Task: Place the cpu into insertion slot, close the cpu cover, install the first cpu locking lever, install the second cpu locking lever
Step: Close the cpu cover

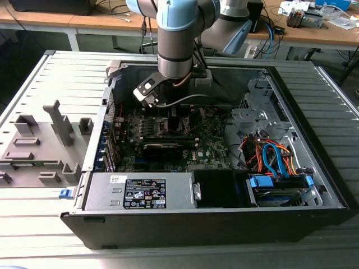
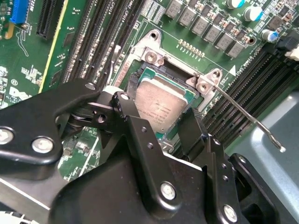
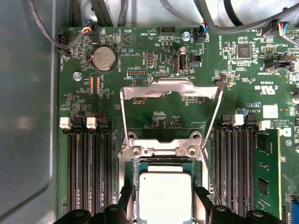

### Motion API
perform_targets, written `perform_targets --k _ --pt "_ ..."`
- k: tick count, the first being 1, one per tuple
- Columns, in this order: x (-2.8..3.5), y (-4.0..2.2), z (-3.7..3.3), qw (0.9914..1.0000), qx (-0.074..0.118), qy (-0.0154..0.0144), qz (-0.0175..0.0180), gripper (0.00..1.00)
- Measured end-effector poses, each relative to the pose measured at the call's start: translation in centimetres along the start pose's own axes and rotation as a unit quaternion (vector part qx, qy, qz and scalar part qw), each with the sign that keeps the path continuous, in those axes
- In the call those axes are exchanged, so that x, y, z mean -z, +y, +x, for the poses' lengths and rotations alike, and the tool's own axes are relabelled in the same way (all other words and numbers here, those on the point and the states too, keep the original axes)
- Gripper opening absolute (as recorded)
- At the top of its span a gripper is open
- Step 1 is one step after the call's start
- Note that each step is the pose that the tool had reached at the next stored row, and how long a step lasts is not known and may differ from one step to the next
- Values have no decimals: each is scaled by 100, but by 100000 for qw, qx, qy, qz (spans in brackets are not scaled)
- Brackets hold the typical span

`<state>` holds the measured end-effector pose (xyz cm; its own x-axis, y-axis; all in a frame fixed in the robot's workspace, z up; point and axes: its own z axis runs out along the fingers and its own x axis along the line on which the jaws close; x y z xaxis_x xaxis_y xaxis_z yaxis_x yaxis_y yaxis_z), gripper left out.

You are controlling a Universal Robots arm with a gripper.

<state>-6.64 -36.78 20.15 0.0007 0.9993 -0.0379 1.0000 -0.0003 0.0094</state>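
The arm reaches down into an open black computer case (image 1: 224, 224) that lies on a ribbed grey metal desk (image 1: 33, 224), with a grey plastic fixture (image 1: 39, 145) on the desk at the exterior view's left. Inside the case, the black, angular tool (image 3: 164, 210) hangs over the middle of the green circuit board (image 3: 163, 116).

Its jaws are spread only a little wider than the chip, and one matte black finger (image 2: 126, 112) sits beside each of two opposite edges of the cpu (image 2: 161, 107), not yet gripping it. The cpu is a flat square with a dull silvery top. It lies level inside the insertion slot (image 2: 150, 46), whose bright metal rim frames it.

The cpu cover (image 3: 170, 88), a thin stamped steel frame with a wide window, is swung up and back on its hinge, away from the chip. A slim bent steel lever (image 2: 247, 119) juts free over the long black memory slots (image 3: 88, 168). A round coin battery (image 3: 103, 58) sits on the board beyond the cover.
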Motion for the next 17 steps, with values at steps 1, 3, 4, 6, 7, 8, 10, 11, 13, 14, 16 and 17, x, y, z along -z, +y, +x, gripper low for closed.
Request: perform_targets --k 1,3,4,6,7,8,10,11,13,14,16,17 --pt "14 0 -1 100000 -5 3 -1 62" --pt "47 1 -2 100000 -5 5 -6 62" --pt "68 2 -3 100000 -1 6 -5 62" --pt "94 2 -4 100000 1 5 -2 62" --pt "103 2 -4 100000 2 10 -3 62" --pt "117 3 -4 100000 -1 -2 1 62" --pt "168 3 0 100000 6 8 -2 62" --pt "186 3 4 100000 2 -6 2 60" --pt "194 4 4 100000 6 10 -5 54" --pt "195 4 -7 100000 8 7 36 41" --pt "190 13 -27 100000 45 11 229 35" --pt "181 19 -30 99999 86 36 384 29"
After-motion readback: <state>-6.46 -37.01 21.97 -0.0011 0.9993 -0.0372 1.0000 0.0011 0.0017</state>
